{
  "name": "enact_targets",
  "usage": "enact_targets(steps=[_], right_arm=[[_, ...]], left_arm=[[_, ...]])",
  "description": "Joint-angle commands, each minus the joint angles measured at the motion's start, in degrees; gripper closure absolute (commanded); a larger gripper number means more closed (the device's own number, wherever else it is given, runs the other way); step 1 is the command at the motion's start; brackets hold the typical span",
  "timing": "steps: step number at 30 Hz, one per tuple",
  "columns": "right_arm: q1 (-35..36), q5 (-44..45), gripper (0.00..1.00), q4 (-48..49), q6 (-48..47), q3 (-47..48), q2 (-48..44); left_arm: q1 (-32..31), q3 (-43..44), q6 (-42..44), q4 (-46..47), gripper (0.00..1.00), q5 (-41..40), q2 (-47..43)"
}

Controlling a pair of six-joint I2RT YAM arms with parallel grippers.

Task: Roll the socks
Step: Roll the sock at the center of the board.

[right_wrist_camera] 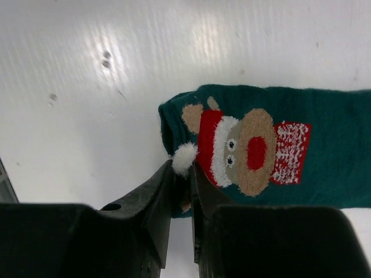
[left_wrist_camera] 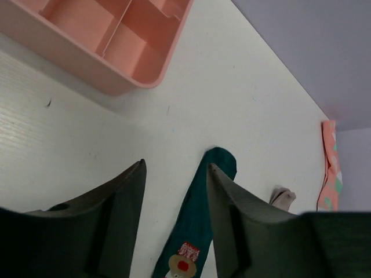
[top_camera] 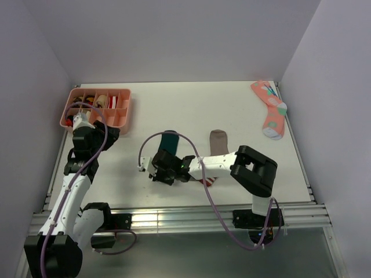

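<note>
Top cam: high, near edge, looks down on whole table (top_camera: 191, 110). Left wrist: slants across it. Right wrist: close, straight down. All share green sock (right_wrist_camera: 324, 150).

White table (top_camera: 203, 104), pale lilac walls (top_camera: 174, 35)

White links, black joint blocks on left arm (top_camera: 66, 197) and right arm (top_camera: 217, 164); purple cable (top_camera: 210, 200) along each; dark wedge fingers (left_wrist_camera: 119, 226).
</note>
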Motion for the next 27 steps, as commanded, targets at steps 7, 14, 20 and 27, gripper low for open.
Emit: enact_targets(steps=[7, 14, 20, 27], right_arm=[[-9.82, -21.57, 0.78, -12.52, -2.64, 2.99, -1.50], [-15.36, -35.99, 0.79, -24.47, -6.50, 9.05, 3.41], [-18.27, -41.98, 0.80, -33.45, -7.74, 15.64, 10.44], [-21.43, -44.79, 0.81, -39.15, -6.86, 20.38, 15.90]], left_arm=[[-5.59, -12.94, -1.99, 17.69, 0.66, 3.48, -7.01], [-14.54, -25.34, -1.64, 31.92, 0.73, 4.08, -13.17], [-24.11, -32.47, 2.39, 45.81, 0.69, 3.91, -11.42], [-32.92, -33.97, 7.33, 53.20, 0.53, 4.52, -2.83]])
